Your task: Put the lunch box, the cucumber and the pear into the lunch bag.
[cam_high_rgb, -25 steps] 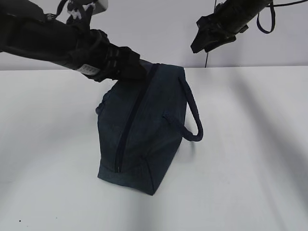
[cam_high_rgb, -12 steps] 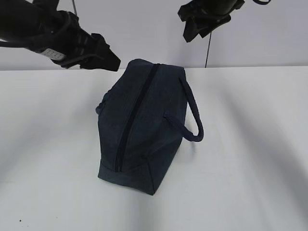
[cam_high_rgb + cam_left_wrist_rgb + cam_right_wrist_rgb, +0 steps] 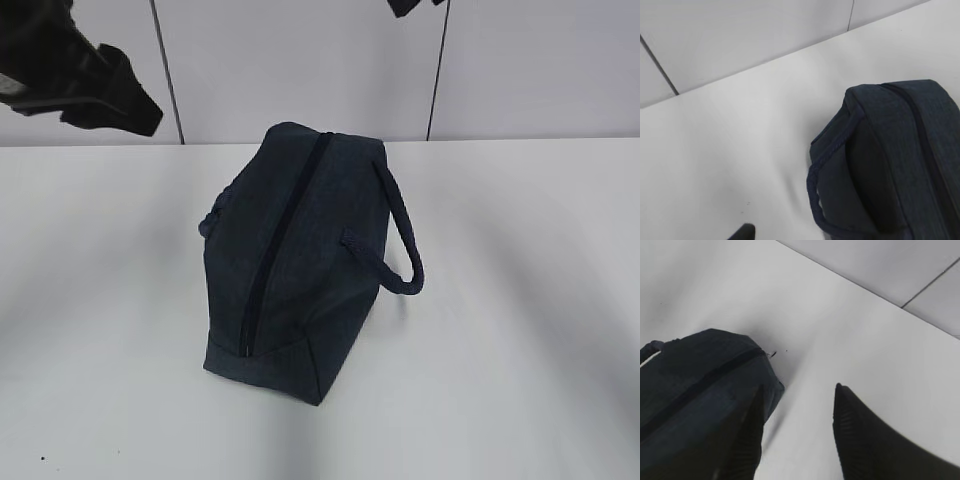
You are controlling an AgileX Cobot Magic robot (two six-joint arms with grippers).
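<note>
The dark navy lunch bag (image 3: 300, 260) stands on the white table, its long zipper (image 3: 280, 240) shut along the top and one loop handle (image 3: 400, 250) hanging to the right. The lunch box, cucumber and pear are out of view. My left gripper (image 3: 135, 110) hangs high at the upper left, apart from the bag. In the left wrist view only one fingertip (image 3: 743, 232) shows, well left of the middle, beside the bag's end (image 3: 890, 165). My right gripper (image 3: 797, 390) is open and empty above the bag's far end (image 3: 705, 385). It barely shows at the exterior view's top edge (image 3: 410, 6).
The white table (image 3: 520, 300) surrounds the bag. A pale panelled wall (image 3: 300, 60) with dark seams stands behind it.
Both arms have risen and drawn away from the bag, the left one to the upper left and the right one almost out of the top. The bag has not moved.
</note>
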